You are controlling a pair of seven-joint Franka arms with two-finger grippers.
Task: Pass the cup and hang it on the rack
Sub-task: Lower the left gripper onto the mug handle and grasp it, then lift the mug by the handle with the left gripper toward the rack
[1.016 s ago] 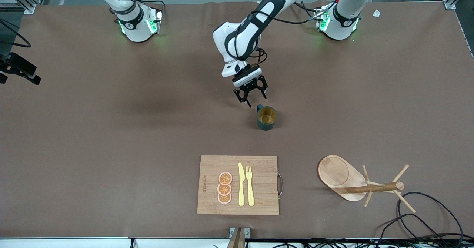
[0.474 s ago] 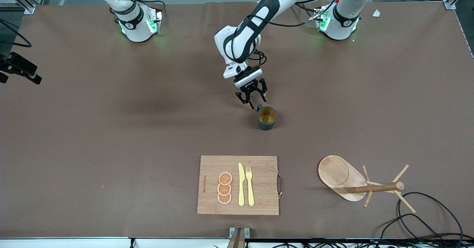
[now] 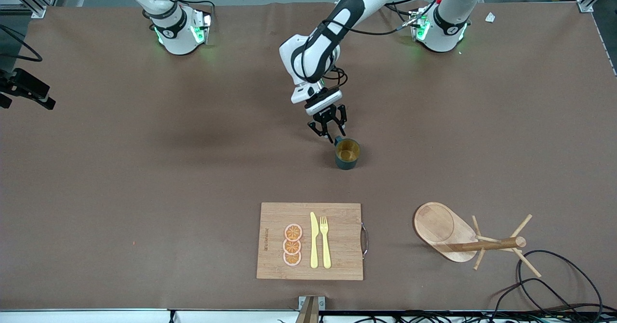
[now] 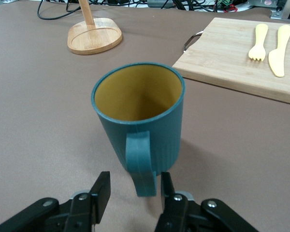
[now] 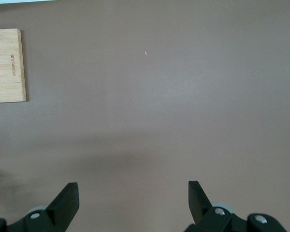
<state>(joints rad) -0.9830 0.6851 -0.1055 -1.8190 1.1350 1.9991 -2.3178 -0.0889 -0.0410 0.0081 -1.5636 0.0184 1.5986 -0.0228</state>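
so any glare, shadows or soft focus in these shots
Front view: even light, green glow at both arm bases, a soft shadow on the table. Left wrist view: the cup is sharp, with a shaded inside; the rack and cutting board look slightly softer. Right wrist view: flat light, faint shadow, no glare.

The cup [image 3: 347, 153] is dark teal outside, faintly ribbed, and tan-yellow inside. The counter [image 3: 144, 178] is plain brown. The rack [image 3: 462, 238] and the cutting board [image 3: 337, 217] are light wood. On the board lie a pale yellow knife [image 3: 314, 240] and fork [image 3: 325, 241], plus what look like three orange slices [image 3: 292, 245]. Both arms are white with black fingers [image 4: 99, 191].
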